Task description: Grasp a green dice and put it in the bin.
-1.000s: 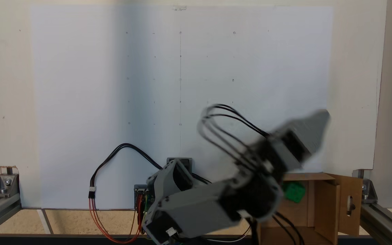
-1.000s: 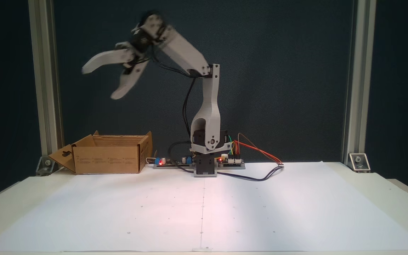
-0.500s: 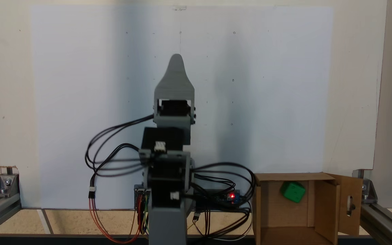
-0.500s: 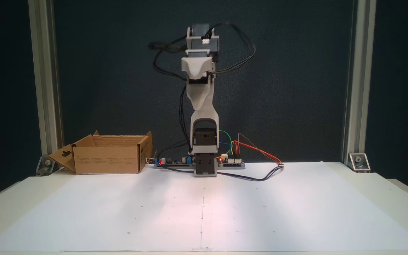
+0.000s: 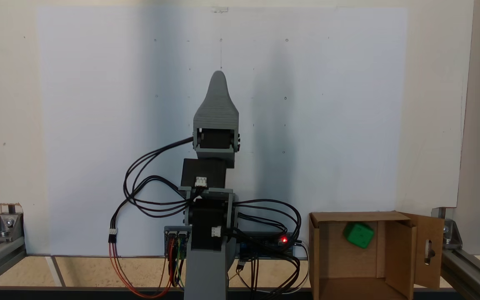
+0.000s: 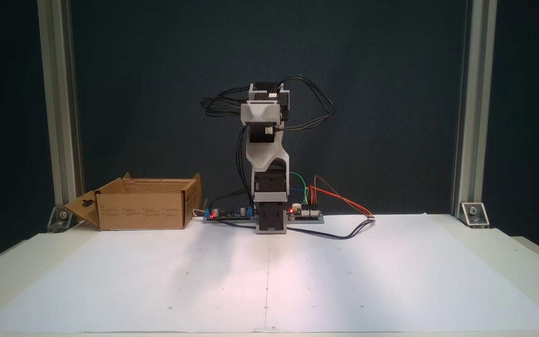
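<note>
The green dice (image 5: 359, 235) lies inside the bin (image 5: 327, 254), a brown cardboard box with a slotted flap, at the lower right of a fixed view. The other fixed view has the bin (image 6: 141, 213) at the left beside the arm's base, its walls hiding the inside. My gripper (image 5: 218, 77) hangs over the middle of the white sheet, far from the bin, pointing away from the base. Its jaws lie one behind the other, so the gap between them is hidden. In the other fixed view the gripper (image 6: 261, 114) faces the camera, folded above the base.
Controller boards (image 6: 304, 214) and looping cables (image 5: 156, 200) sit around the arm's base. Aluminium frame posts (image 6: 61, 117) stand at both sides, with corner brackets (image 6: 473, 213) on the table. A wide white paper sheet (image 6: 269, 281) covers the table in front of the arm.
The arm swung from above the bin, where the gripper stood open, back to the centre line and has folded lower. The green dice stays in the bin.
</note>
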